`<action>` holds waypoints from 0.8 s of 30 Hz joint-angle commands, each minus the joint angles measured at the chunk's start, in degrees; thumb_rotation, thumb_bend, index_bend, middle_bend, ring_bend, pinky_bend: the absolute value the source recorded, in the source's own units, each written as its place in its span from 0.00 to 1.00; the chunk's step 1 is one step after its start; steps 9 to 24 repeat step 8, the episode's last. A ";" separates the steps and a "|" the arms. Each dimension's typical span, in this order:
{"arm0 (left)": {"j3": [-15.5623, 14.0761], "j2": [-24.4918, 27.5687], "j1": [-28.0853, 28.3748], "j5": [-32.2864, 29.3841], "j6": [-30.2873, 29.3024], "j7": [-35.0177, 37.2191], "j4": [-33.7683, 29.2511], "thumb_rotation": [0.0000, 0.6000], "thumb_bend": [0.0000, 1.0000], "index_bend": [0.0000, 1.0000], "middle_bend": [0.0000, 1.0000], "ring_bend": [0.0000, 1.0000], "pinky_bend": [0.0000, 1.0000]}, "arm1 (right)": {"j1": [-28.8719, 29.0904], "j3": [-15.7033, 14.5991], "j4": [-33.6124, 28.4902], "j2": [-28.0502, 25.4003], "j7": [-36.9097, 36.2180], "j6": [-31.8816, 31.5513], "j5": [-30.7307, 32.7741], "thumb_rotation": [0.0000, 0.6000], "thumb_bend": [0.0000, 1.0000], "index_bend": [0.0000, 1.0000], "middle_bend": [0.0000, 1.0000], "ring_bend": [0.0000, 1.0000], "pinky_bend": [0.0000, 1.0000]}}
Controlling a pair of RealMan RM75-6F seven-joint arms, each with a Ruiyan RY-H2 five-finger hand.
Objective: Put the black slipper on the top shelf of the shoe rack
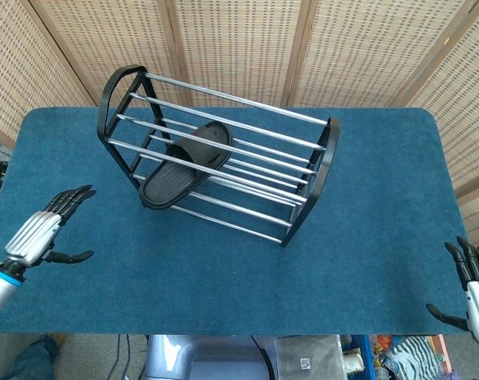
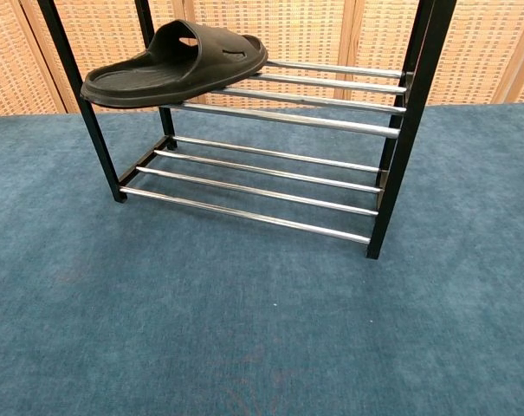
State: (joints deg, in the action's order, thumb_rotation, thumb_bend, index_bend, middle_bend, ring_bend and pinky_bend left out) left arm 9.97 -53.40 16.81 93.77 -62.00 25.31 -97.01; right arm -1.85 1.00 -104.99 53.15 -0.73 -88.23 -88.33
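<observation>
Black slipper (image 1: 185, 162) lay on the middle shelf of the shoe rack (image 1: 318, 170), heel overhanging the front rail. My left robot hand (image 1: 43, 232) hovered near the tabletop's (image 1: 366, 198) left edge, fingers spread, holding nothing. Right robot hand (image 1: 473, 289) off the front-right corner, likewise spread wide.

In the chest view we are losing the top of the shoe rack (image 2: 409, 113) past the upper edge, so its black end posts are running out of frame. The black slipper (image 2: 177, 62) is hiding the left ends of the bars beneath it. Neither hand is showing there.

In the head view the left hand (image 1: 41, 233) is sitting at the left border with its arm cut off at the corner, and the right hand (image 1: 470, 283) is getting clipped by the right and bottom edges.
</observation>
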 commanded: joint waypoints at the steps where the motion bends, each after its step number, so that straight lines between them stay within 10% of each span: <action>1: -2.44 -3.17 -6.48 -7.84 -7.40 -11.47 1.35 1.00 0.18 0.00 0.00 0.00 0.00 | -0.03 -0.18 -0.12 0.09 0.34 0.00 -0.30 1.00 0.00 0.00 0.00 0.00 0.00; 8: -2.77 -8.29 -12.98 -13.81 -19.91 -29.96 0.67 1.00 0.05 0.00 0.00 0.00 0.00 | -0.40 -0.55 -0.26 0.19 0.69 -0.61 -1.10 1.00 0.00 0.00 0.00 0.00 0.00; 24: -2.77 -8.29 -12.98 -13.81 -19.91 -29.96 0.67 1.00 0.05 0.00 0.00 0.00 0.00 | -0.40 -0.55 -0.26 0.19 0.69 -0.61 -1.10 1.00 0.00 0.00 0.00 0.00 0.00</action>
